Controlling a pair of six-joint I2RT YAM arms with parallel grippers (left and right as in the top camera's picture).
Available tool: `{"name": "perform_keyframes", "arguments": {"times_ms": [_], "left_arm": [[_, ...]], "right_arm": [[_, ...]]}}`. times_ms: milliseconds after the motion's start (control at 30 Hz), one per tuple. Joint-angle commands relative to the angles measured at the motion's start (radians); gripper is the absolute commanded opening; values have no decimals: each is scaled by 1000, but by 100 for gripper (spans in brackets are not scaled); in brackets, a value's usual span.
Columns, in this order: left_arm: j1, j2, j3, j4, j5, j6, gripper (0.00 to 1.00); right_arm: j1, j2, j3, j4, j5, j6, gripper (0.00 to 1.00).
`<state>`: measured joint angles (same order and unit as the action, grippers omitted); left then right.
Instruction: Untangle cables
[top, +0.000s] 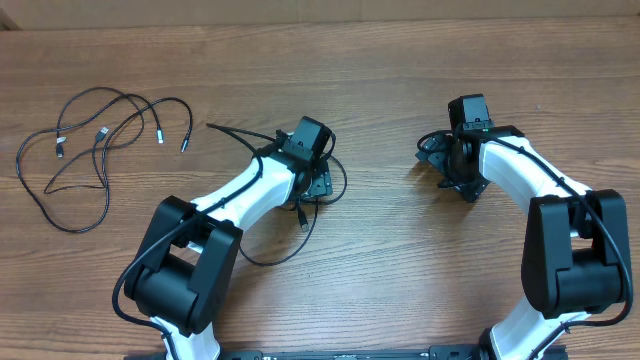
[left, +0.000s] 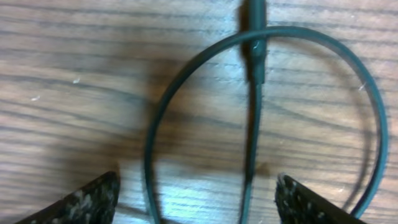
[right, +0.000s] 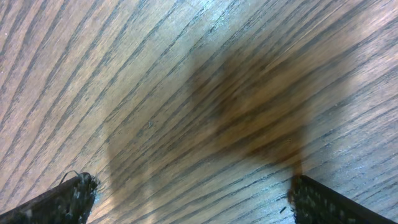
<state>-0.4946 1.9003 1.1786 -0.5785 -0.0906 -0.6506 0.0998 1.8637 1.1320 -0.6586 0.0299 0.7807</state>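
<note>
A loose tangle of thin black cables (top: 100, 133) with small plug ends lies on the wooden table at the far left. Another black cable (top: 275, 260) loops under and around my left gripper (top: 316, 186) near the table's middle. In the left wrist view this cable (left: 186, 74) forms a round loop crossed by a straight plug end (left: 255, 43). Two of its strands run loosely between the wide-apart jaws of my left gripper (left: 196, 202), which pinch nothing. My right gripper (top: 450, 170) hovers open at the right, and in its own view the right gripper (right: 193, 199) has only bare wood under it.
The wooden table (top: 400, 280) carries nothing besides the cables. My left arm's white links (top: 220, 200) reach in from the front left, and my right arm (top: 540, 190) from the front right.
</note>
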Motion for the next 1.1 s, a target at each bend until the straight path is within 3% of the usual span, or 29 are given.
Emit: {"name": "perform_keyframes", "arguments": {"times_ms": [0, 133, 333, 933, 1067], "left_arm": [[16, -34, 119, -53, 22, 33, 87], [13, -38, 177, -111, 61, 32, 100], [-10, -13, 155, -197, 69, -54, 99], [-55, -7, 106, -179, 80, -52, 100], [-55, -7, 106, -181, 90, -53, 84]], "right_arm": [[-1, 27, -20, -2, -2, -3, 100], [-1, 27, -20, -2, -2, -3, 100], [-1, 27, -20, -2, -2, -3, 100], [-1, 27, -20, -2, -2, -3, 100], [-1, 27, -20, -2, -1, -3, 100]]}}
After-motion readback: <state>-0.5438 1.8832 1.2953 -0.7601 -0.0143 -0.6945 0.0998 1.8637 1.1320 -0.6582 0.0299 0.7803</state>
